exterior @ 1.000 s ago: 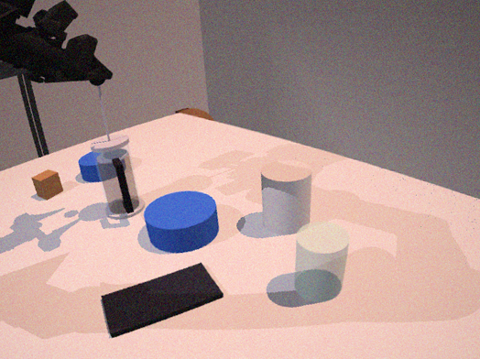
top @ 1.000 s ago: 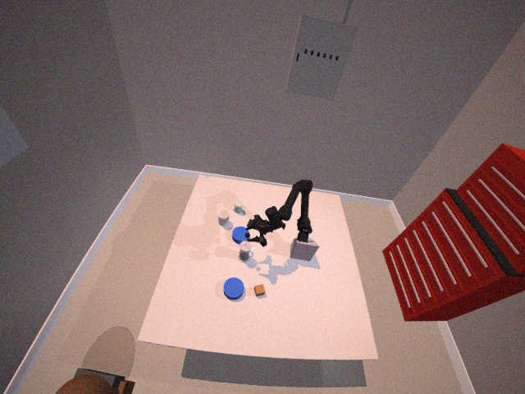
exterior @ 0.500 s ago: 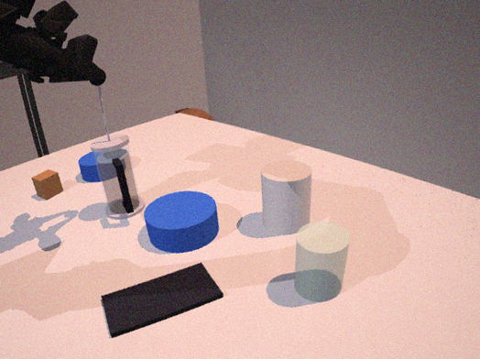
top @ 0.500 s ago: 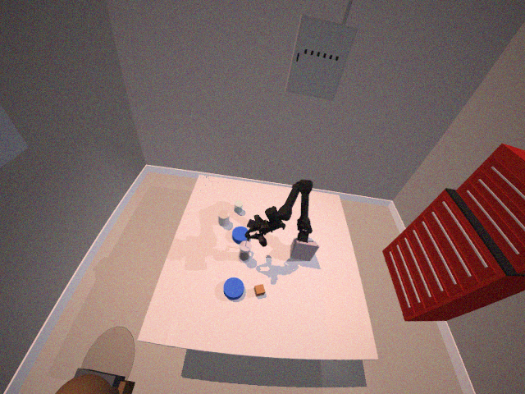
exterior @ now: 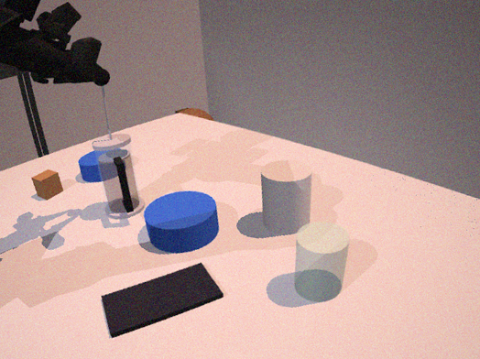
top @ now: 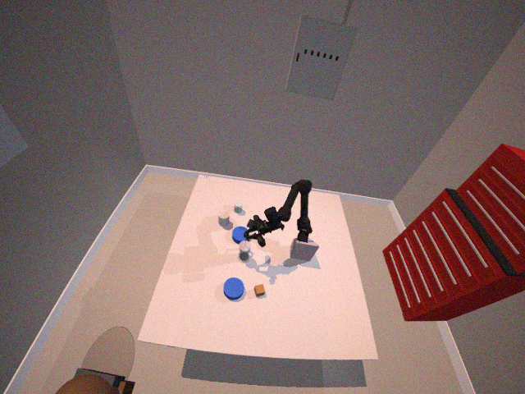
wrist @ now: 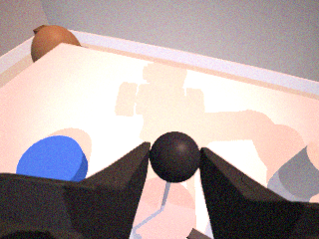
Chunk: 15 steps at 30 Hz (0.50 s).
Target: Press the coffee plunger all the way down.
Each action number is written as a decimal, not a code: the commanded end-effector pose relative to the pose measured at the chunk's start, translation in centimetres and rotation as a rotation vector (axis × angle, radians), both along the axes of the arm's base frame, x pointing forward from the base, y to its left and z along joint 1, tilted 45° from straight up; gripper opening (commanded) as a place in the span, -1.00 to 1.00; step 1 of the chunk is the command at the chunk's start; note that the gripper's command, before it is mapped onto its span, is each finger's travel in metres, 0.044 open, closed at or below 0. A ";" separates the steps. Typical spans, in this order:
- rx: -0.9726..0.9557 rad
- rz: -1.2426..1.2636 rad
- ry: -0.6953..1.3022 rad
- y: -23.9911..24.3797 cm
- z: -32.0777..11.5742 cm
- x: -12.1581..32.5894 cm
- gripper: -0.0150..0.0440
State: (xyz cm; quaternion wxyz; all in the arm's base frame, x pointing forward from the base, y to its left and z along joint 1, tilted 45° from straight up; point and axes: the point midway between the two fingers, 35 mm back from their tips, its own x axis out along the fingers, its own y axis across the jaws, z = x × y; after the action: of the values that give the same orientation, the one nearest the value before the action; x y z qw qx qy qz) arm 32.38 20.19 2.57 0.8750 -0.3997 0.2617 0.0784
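The coffee press [top: 244,250] [exterior: 117,176] stands upright on the table, a clear cylinder with a black handle and a pale lid. Its thin rod rises well above the lid [exterior: 111,142] [wrist: 175,211] to a round black knob [exterior: 100,76] [wrist: 174,157]; the plunger is up. My gripper [top: 245,234] [exterior: 99,76] [wrist: 174,150] is shut on the knob, one fingertip on each side of it. The lower part of the press is hidden in the wrist view.
A blue disc [top: 239,234] [exterior: 181,222] stands close beside the press. Another blue disc [top: 233,288] [wrist: 52,159] and an orange cube [top: 259,290] [exterior: 47,185] are farther off. A grey cylinder [exterior: 285,200], a pale green cylinder [exterior: 320,261] and a flat black slab [exterior: 161,300] are also on the table.
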 end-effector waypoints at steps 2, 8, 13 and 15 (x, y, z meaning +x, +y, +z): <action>-0.012 -0.002 0.019 -0.9 -1.3 0.0 -0.08; -0.012 -0.002 0.019 -1.5 -2.1 0.2 -0.08; -0.012 -0.003 0.020 -2.0 -2.7 0.4 -0.08; -0.012 -0.003 0.020 -2.2 -2.9 0.5 -0.08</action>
State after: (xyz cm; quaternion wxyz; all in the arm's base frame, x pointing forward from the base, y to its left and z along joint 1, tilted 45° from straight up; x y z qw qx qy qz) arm 33.12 19.11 1.08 0.8784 -0.3961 0.2551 0.0803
